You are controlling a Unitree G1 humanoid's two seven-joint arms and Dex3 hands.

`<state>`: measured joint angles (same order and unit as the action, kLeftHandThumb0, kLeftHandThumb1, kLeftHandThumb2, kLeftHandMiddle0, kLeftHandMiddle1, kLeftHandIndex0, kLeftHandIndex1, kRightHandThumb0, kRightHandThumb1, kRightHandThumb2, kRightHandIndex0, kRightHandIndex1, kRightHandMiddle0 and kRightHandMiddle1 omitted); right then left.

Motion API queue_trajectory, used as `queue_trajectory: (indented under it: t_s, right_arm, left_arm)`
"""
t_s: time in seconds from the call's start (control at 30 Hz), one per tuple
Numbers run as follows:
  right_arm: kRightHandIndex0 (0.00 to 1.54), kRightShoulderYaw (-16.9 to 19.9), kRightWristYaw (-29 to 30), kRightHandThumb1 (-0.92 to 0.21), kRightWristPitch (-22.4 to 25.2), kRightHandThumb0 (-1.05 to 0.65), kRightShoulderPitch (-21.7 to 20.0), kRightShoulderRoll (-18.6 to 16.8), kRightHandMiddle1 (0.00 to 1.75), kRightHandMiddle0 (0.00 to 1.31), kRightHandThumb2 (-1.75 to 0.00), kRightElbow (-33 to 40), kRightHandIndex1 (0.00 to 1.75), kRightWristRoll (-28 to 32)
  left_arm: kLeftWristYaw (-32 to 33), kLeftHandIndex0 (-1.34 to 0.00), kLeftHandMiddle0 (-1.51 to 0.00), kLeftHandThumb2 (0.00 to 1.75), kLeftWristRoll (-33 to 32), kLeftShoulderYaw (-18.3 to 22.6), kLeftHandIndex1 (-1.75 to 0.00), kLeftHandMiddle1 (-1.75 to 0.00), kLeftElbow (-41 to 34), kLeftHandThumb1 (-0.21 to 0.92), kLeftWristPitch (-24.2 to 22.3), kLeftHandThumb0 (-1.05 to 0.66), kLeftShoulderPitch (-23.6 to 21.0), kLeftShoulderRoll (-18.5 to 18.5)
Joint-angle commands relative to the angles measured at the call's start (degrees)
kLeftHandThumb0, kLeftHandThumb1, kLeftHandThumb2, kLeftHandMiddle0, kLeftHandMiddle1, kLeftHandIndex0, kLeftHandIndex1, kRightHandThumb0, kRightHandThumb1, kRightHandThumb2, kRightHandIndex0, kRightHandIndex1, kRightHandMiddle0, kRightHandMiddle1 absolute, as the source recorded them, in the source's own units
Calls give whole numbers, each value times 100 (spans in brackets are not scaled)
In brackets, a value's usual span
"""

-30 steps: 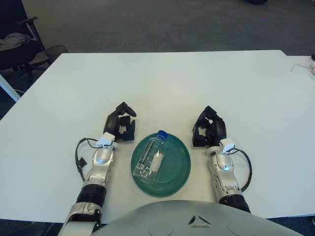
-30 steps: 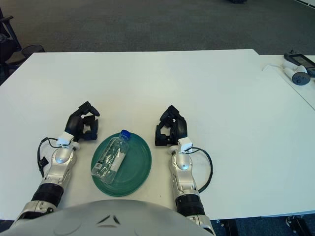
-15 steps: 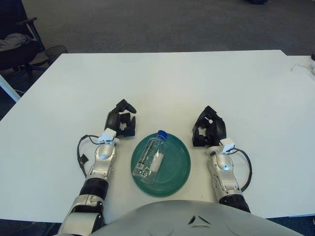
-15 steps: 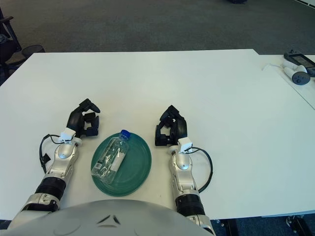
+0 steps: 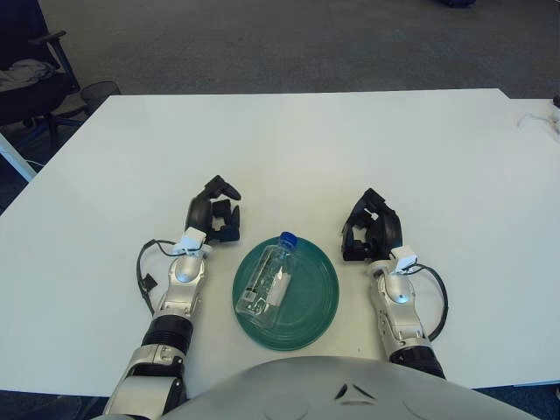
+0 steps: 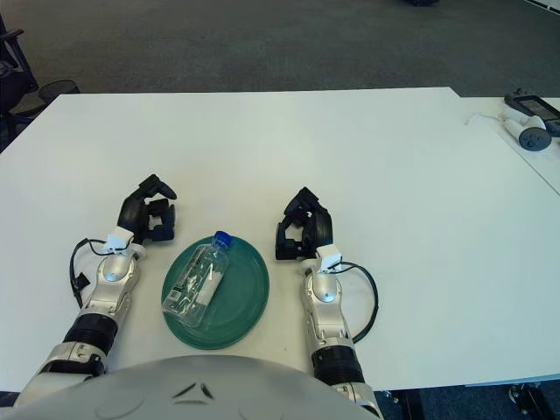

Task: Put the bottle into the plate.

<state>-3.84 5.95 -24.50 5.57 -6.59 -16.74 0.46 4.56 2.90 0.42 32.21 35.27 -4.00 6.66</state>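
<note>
A clear plastic bottle (image 5: 269,279) with a blue cap lies on its side in a green plate (image 5: 313,304) near the table's front edge, cap pointing away from me. My left hand (image 5: 214,213) rests on the table just left of the plate, fingers relaxed and empty. My right hand (image 5: 369,229) rests just right of the plate, fingers relaxed and empty. Neither hand touches the bottle or the plate.
The white table (image 5: 297,149) stretches far ahead. A dark chair (image 5: 31,74) stands off the far left corner. Small devices (image 6: 529,131) lie on a neighbouring surface at the far right.
My left hand has stayed almost in place beside the plate. The right hand, bottle and plate have not moved.
</note>
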Motion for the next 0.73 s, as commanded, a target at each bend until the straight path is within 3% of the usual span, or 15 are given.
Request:
queue_trajectory:
  t_s: [0.0, 0.7]
  right_arm:
    - [98, 38, -3, 10, 346, 0, 814, -144, 175, 70, -172, -581, 157, 92]
    - [97, 52, -2, 9, 308, 0, 812, -141, 175, 70, -172, -577, 157, 100]
  left_arm:
    - [136, -77, -126, 155, 88, -114, -175, -175, 620, 12, -110, -55, 612, -439]
    - [400, -83, -131, 163, 273, -173, -175, -175, 385, 6, -453, -59, 652, -462]
